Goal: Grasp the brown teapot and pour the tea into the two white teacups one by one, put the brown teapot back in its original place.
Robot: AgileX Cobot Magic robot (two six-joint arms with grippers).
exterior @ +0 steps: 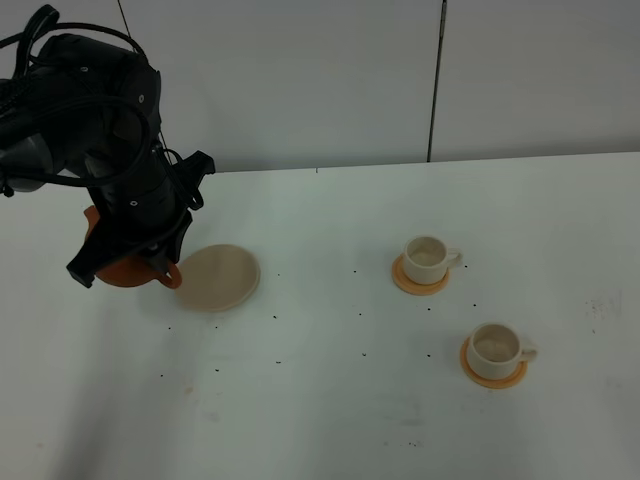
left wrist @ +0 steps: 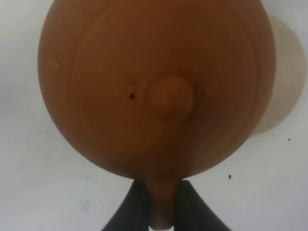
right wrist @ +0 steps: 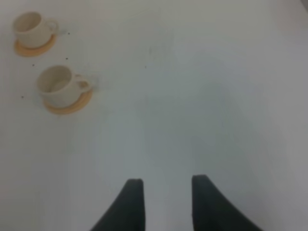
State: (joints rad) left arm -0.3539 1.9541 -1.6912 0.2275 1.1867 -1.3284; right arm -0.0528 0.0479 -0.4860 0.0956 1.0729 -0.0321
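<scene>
We hold the teapot (exterior: 130,270) just left of its saucer (exterior: 225,280), left fingers (left wrist: 126,211) clamped on its handle (left wrist: 161,202), right fingers (right wrist: 132,202) apart; next, we judge, it must travel right to the far cup (exterior: 427,258) and the near cup (exterior: 495,346) to pour.

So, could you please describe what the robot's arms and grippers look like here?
The left arm is bulky, matte black with rounded housings and black cables looping off its top. The left gripper and right gripper each show two black, tapering fingers. No markings are legible.
</scene>
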